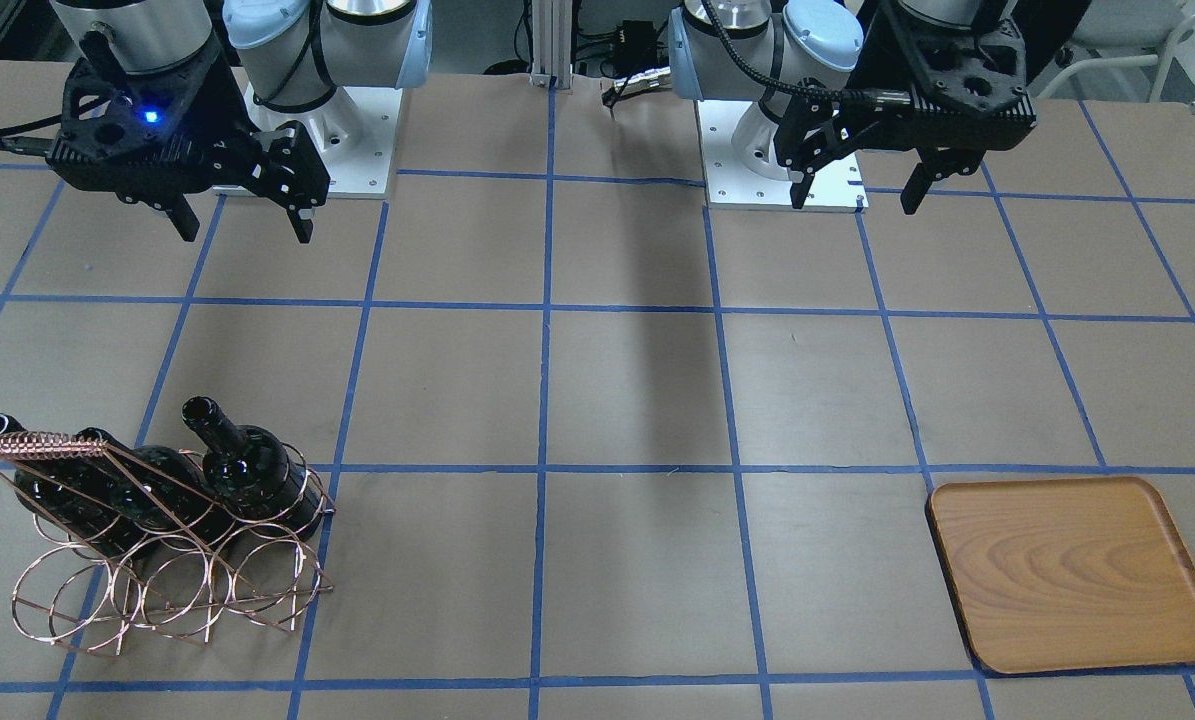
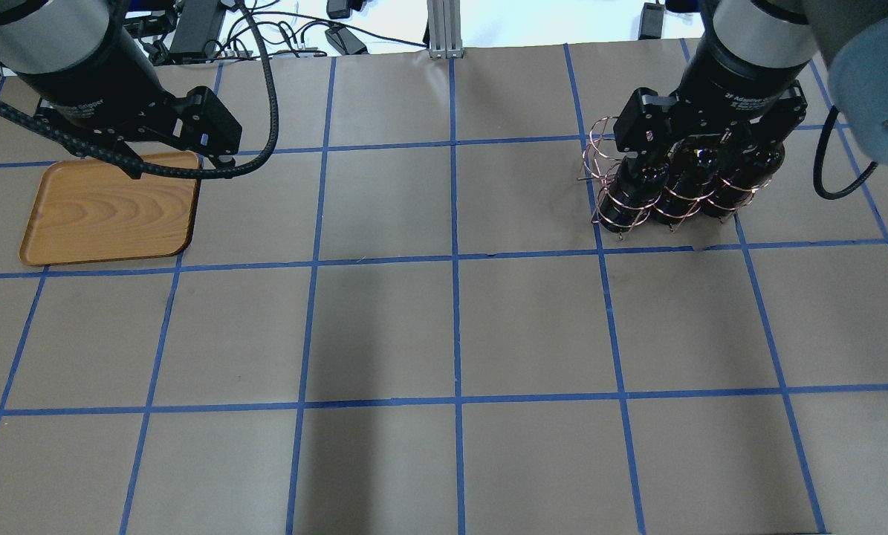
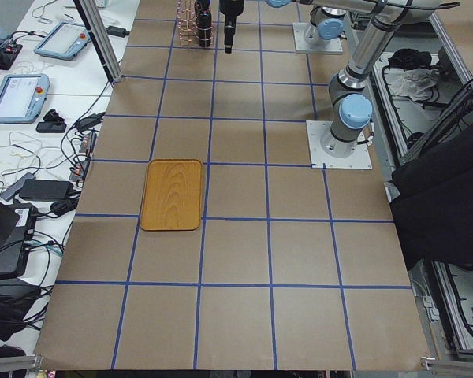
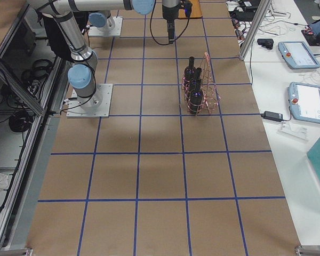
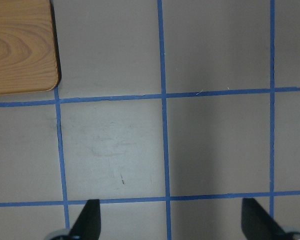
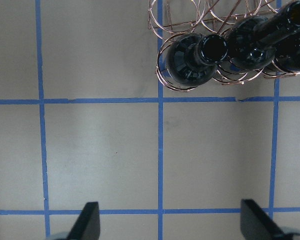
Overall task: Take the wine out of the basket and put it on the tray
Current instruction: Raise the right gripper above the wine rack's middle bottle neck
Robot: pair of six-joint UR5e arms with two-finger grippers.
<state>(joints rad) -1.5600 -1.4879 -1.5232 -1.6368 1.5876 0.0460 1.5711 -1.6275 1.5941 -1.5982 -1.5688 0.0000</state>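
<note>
Three dark wine bottles (image 1: 247, 465) lie tilted in the copper wire basket (image 1: 167, 590), necks pointing up toward the robot. They also show in the right wrist view (image 6: 192, 57), where the basket (image 6: 180, 20) is at the top edge. My right gripper (image 1: 245, 232) is open and empty, high above the table on the robot's side of the basket; its fingertips (image 6: 87, 220) are well apart. The wooden tray (image 1: 1072, 575) lies flat and bare. My left gripper (image 1: 857, 200) is open and empty, raised on the robot's side of the tray (image 5: 20, 45).
The table is brown paper with a blue tape grid. The arm bases stand on white plates (image 1: 327, 150) at the robot's edge. Basket (image 2: 607, 178) and tray (image 2: 109, 208) sit at opposite ends of the table's far half.
</note>
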